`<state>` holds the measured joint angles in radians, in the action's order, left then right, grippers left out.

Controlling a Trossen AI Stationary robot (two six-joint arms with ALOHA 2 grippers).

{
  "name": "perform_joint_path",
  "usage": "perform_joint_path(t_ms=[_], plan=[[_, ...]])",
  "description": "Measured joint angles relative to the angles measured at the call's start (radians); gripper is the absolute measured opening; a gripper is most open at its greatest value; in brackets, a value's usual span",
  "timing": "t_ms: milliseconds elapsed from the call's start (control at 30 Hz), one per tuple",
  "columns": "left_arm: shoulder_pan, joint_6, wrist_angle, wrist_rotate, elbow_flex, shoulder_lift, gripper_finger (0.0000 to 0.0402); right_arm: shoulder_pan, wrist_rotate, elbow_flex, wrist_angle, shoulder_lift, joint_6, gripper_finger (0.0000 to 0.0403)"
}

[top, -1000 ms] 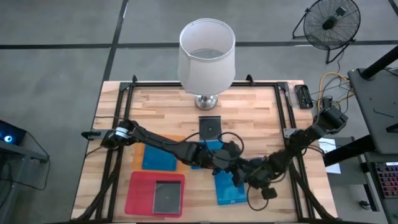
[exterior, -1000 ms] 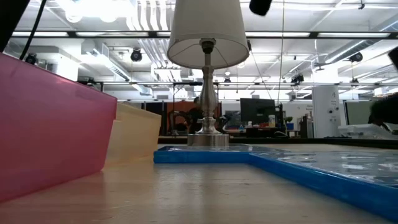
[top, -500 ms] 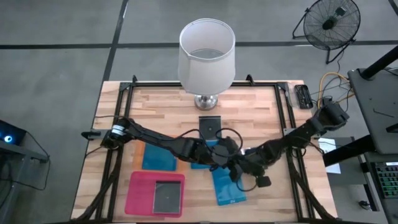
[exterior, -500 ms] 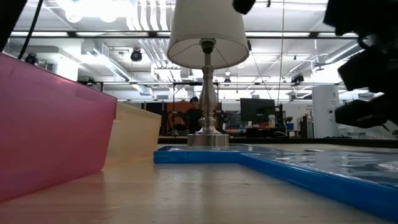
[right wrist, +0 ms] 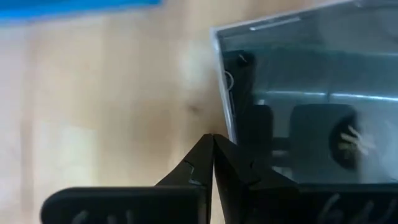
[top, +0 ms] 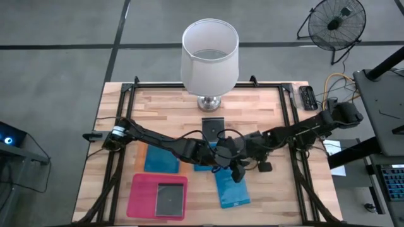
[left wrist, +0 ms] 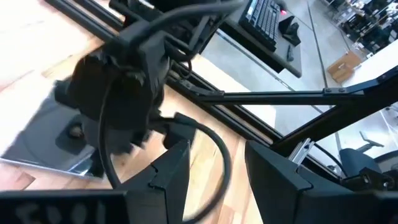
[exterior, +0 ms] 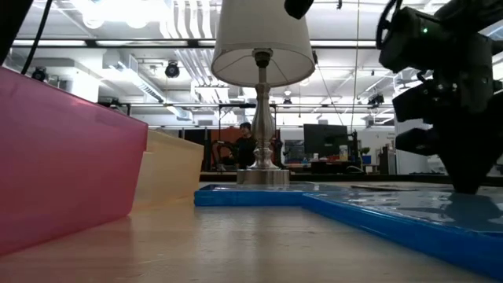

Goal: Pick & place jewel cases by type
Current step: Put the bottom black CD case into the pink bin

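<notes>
A dark clear-silvery jewel case (top: 213,129) lies flat by the lamp base; another, under the right arm, shows in the right wrist view (right wrist: 305,106) and the left wrist view (left wrist: 43,140). Blue jewel cases lie flat on the orange sheet (top: 161,157), under the arms (top: 203,156) and near the table's near edge (top: 231,189) (exterior: 393,216). Another dark case (top: 169,198) lies on the pink sheet. My right gripper (top: 228,144) (right wrist: 213,146) is shut, at the near corner of the dark case under the right arm. My left gripper (top: 235,162) (left wrist: 217,180) is open above the table middle, facing the right arm. My right gripper's shut fingertips (right wrist: 219,152) point down at the wood right beside the near edge (right wrist: 225,118) of the dark case under the right arm. I cannot tell whether they touch the case or the table.
A tall lamp (top: 210,60) stands at the far middle, its base (exterior: 263,177) just beyond the dark case. The pink sheet (top: 142,195) (exterior: 63,157) and orange sheet (top: 146,151) (exterior: 169,169) lie at the near left. A black frame rail (top: 293,126) borders the table.
My right gripper has left the near blue case and swung toward the far edge, ending at another dark case, right of the one by the lamp base. In the low view the right arm has come into the picture on the right. The left arm has kept roughly still.
</notes>
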<state>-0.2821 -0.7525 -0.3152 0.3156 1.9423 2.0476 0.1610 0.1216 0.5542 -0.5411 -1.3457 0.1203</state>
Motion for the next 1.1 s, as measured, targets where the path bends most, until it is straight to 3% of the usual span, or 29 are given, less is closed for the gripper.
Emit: perform_joint_path(t_ms=[200,367,567,733,867,1100], plan=[[0.000,0.000,-0.001,-0.015,0.000,-0.001,0.0138,-0.001,0.015,0.007,-0.035,0.150,0.163,0.0009],[0.004,-0.055,-0.023,-0.018,0.000,-0.005,0.0138,0.003,0.051,0.010,-0.055,0.267,0.436,0.0009],[0.018,-0.382,-0.133,0.019,-0.058,-0.004,0.0138,0.012,0.069,0.012,-0.096,0.432,0.687,0.0009],[0.020,-0.628,-0.119,0.101,-0.153,-0.002,0.0138,0.034,-0.043,0.012,-0.193,0.586,0.918,0.0009],[0.024,-0.733,-0.013,0.111,-0.238,-0.002,0.0138,0.043,-0.124,0.013,-0.188,0.681,1.034,0.0009],[0.060,-0.846,0.238,0.160,-0.376,-0.001,0.0138,0.044,-0.178,0.013,-0.188,0.772,1.136,0.0009]])
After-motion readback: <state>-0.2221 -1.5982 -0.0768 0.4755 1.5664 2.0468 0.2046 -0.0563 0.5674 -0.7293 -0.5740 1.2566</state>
